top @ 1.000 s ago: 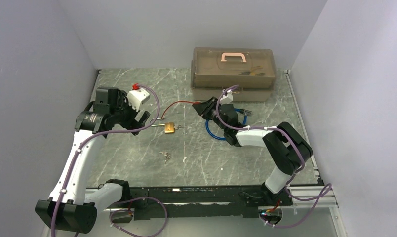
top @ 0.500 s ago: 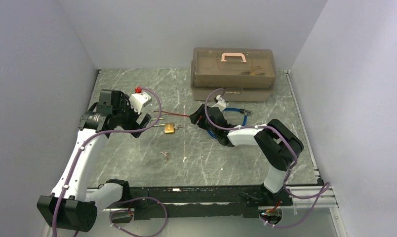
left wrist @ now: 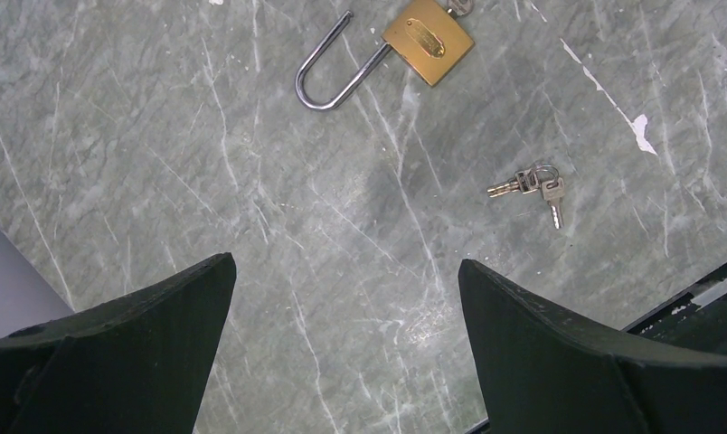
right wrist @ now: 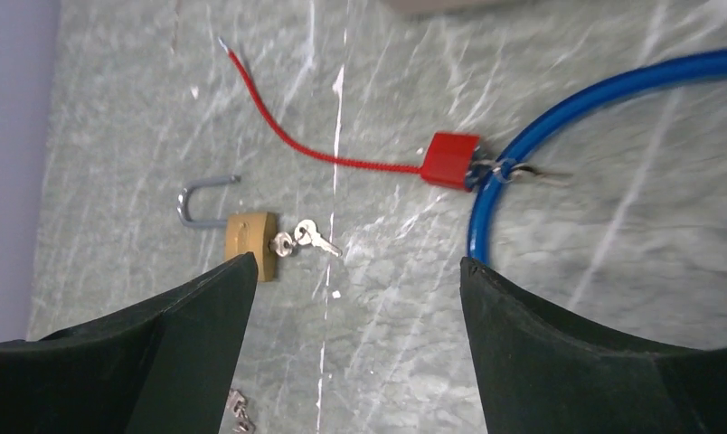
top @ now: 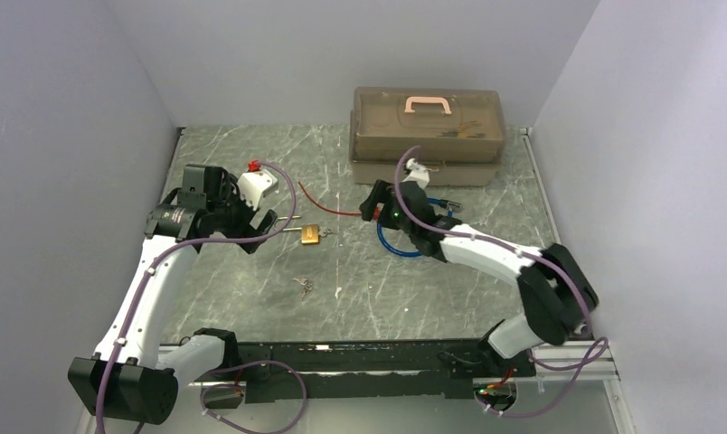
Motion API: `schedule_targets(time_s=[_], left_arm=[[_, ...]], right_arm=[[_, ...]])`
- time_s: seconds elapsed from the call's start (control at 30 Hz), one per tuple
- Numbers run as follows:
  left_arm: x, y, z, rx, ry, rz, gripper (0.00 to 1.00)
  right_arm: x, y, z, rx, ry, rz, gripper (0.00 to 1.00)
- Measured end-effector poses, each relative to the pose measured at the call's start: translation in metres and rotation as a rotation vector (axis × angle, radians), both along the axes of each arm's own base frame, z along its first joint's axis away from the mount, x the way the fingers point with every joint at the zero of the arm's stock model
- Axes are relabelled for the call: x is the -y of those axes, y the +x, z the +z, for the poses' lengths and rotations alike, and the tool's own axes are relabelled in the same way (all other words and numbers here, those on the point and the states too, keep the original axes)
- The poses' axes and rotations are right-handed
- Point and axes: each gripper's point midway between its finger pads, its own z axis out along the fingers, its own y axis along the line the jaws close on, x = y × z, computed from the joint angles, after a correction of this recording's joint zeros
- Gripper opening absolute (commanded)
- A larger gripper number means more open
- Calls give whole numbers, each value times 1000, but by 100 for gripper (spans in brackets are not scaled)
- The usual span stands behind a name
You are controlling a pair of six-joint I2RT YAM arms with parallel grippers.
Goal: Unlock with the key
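Brass padlock (left wrist: 428, 40) flat on the grey-green marbled bench (top: 251, 298), left of centre, well apart from both sets of fingers. One leg of its steel shackle in the body, the other ending free beside it. Small key on a ring (right wrist: 307, 237) touching the base of the padlock; whether seated in the keyway, impossible to tell. Loose bunch of small keys (left wrist: 533, 184) on the bench nearer the arm bases, apart from the padlock.

Left fingers (left wrist: 143, 334) spread wide, pinching nothing, hovering over bare bench to the left of the padlock, with its shackle pointing towards them. Right fingers (right wrist: 161, 344) likewise spread wide with only bench between them, held above the middle of the bench, padlock to their left and nothing touched.

Small red lock (right wrist: 448, 160) on the bench under the right wrist, with a thin red cable running away towards the far left and a key ring at its side. Red lock touching a blue cable loop (right wrist: 473, 231) curving off to the right.

Translucent brown toolbox (top: 428, 136) with a pink handle at the far edge of the bench, beyond the right arm
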Motion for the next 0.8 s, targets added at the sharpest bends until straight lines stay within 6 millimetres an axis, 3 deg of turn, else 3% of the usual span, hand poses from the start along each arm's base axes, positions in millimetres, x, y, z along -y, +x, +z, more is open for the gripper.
schedule_targets(time_s=[0.1, 0.2, 0.27, 0.43, 0.53, 0.63, 0.8], left_arm=[[0, 0, 0, 0, -1, -2, 99], [1, 0, 0, 2, -1, -10, 99], [2, -2, -1, -3, -5, -15, 99], [3, -9, -9, -33, -7, -30, 99], [4, -11, -12, -46, -10, -38, 99], [5, -14, -13, -58, -11, -46, 99], [4, -15, -15, -66, -9, -46, 99]], right_arm=[[30, 1, 29, 59, -8, -44, 80], [61, -8, 34, 78, -24, -91, 77], [77, -18, 17, 52, -55, -114, 73], [100, -71, -62, -113, -178, -70, 66], [79, -97, -71, -118, -218, 57, 67], [35, -113, -53, -46, -211, 239, 67], [-36, -120, -22, 90, -193, 464, 68]])
